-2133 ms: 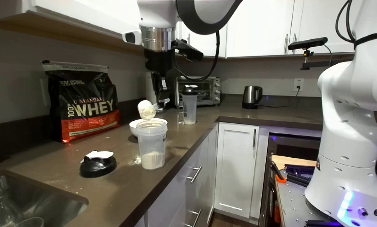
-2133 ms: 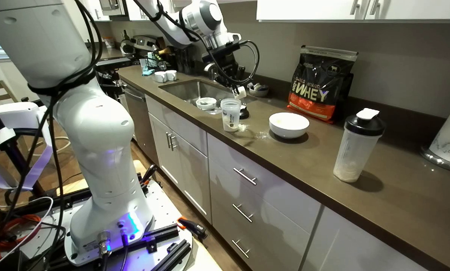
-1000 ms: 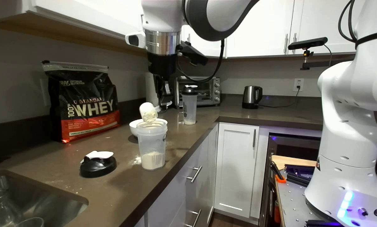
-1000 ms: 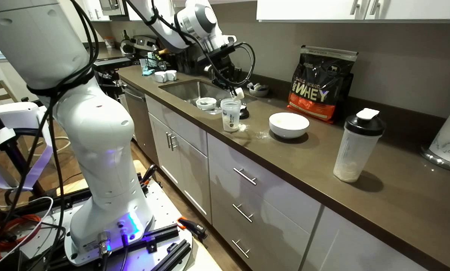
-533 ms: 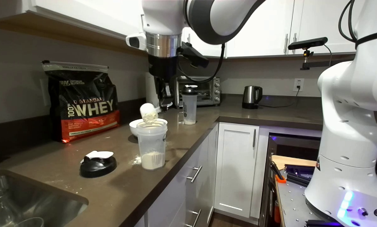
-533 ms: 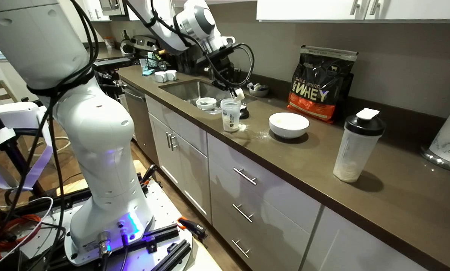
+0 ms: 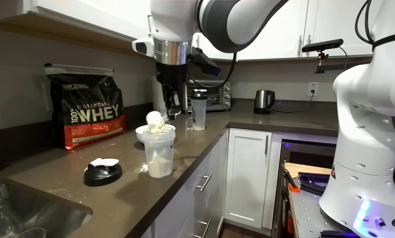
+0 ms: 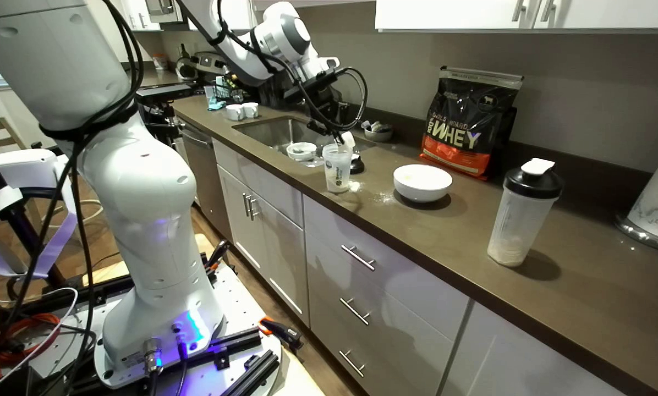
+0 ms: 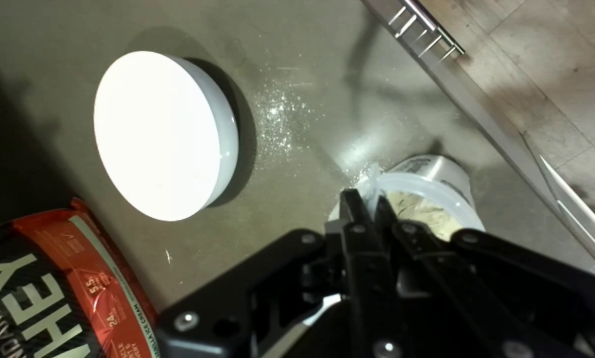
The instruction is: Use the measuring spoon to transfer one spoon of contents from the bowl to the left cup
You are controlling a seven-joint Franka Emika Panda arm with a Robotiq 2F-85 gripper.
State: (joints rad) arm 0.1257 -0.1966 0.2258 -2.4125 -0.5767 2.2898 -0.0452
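Observation:
My gripper [image 7: 173, 115] is shut on the handle of the whitish measuring spoon [image 7: 153, 117]. The spoon is tipped mouth-down, low over the open translucent cup [image 7: 158, 148], with powder spilling from it at the cup's rim. The cup holds pale powder in its lower part, with a streak or peak above it. In the wrist view the fingertips [image 9: 369, 201] pinch the clear handle [image 9: 373, 185] beside the cup's rim [image 9: 427, 186]; the scoop is hidden there. The white bowl [image 8: 421, 184] stands beside the cup; it also shows in the wrist view [image 9: 158, 134].
A lidded shaker [image 8: 521, 223] with powder stands farther along the counter. A black lid [image 7: 102, 173] lies near the sink [image 7: 62, 205]. A whey bag [image 7: 88, 109] stands by the wall. Powder is spilled [image 9: 277, 119] between bowl and cup. The cup is near the counter edge.
My gripper has moved down with the spoon, and the spoon has tipped further over the cup. Powder now falls from it, and the powder in the cup shows a higher peak.

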